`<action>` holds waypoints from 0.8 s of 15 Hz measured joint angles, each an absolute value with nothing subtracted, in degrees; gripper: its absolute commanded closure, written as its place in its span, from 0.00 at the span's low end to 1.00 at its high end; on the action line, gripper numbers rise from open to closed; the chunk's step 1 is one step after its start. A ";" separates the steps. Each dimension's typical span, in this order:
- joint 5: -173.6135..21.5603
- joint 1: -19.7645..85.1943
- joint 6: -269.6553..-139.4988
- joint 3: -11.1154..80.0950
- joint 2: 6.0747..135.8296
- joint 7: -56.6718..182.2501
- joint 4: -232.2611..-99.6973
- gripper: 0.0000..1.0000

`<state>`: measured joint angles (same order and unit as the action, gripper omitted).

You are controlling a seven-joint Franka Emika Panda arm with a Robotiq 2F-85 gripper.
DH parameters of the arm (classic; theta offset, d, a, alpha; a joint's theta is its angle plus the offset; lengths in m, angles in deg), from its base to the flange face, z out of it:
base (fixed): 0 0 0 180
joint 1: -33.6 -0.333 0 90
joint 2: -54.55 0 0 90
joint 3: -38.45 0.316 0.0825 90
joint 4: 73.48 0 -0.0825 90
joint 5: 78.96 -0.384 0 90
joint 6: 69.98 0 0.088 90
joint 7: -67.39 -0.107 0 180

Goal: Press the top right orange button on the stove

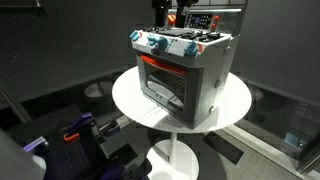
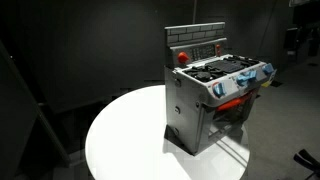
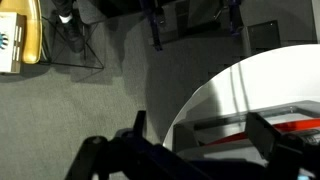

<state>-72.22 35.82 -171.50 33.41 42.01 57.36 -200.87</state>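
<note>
Evidently the gripper point(image 3: 195, 130) stood fingers apart, holding nothing; the stove point(image 3: 255, 128) lay ahead, off-centre toward one finger; its orange button point(image 2: 182, 57) was untouched.

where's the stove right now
In both exterior views the stove stands upright on the round white table, roughly mid-frame.
</note>
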 measured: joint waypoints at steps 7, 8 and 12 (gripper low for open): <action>-72.22 35.82 -171.50 33.44 42.04 57.36 -200.87 0.00; -72.23 35.82 -171.50 33.49 42.10 57.36 -200.87 0.00; -72.26 35.82 -172.30 33.83 42.20 57.36 -200.63 0.00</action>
<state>-72.26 35.82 -172.30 33.83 42.20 57.36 -200.63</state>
